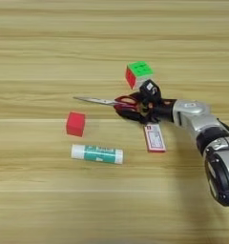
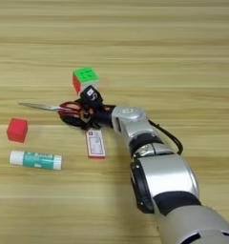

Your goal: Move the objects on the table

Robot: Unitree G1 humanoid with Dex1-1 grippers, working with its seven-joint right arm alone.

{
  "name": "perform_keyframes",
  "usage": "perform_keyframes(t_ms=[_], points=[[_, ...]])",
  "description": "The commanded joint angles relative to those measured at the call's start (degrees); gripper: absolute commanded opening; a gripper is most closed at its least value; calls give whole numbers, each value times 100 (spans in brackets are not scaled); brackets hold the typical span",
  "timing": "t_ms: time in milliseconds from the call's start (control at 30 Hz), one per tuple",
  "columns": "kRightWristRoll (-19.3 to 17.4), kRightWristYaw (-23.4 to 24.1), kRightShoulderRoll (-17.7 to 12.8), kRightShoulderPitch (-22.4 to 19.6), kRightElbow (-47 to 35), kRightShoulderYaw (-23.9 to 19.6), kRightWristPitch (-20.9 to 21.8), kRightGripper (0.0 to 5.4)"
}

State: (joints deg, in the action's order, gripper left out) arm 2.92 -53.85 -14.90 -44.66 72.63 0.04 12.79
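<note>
The red-handled scissors [image 1: 103, 101] are held over the middle of the table [image 1: 49, 43], blades pointing left. My right gripper [image 1: 146, 102] comes in from the right and grips their handles, hiding part of them. The green, red and white puzzle cube [image 1: 138, 74] stands just behind the gripper. A small red cube [image 1: 76, 124] rests to the left. In front of it lies the white-and-green glue stick [image 1: 97, 154]. The red-and-white flat card [image 1: 154, 137] lies just in front of the gripper.
My silver forearm [image 2: 135, 128] crosses the lower right of the table, from the bottom edge up to the scissors. Bare wood surrounds the cluster of objects on the far side, the left and the near side.
</note>
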Motion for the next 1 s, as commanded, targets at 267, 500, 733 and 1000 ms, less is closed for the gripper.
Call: perform_keyframes(t_ms=[267,500,733,1000], points=[[-162,-293,66,-201,-1083,34,108,393],[-132,-382,144,62,-1540,163,28,393],[-93,-344,221,185,-1545,285,-37,393],[-54,-336,318,302,-1548,423,-61,393]])
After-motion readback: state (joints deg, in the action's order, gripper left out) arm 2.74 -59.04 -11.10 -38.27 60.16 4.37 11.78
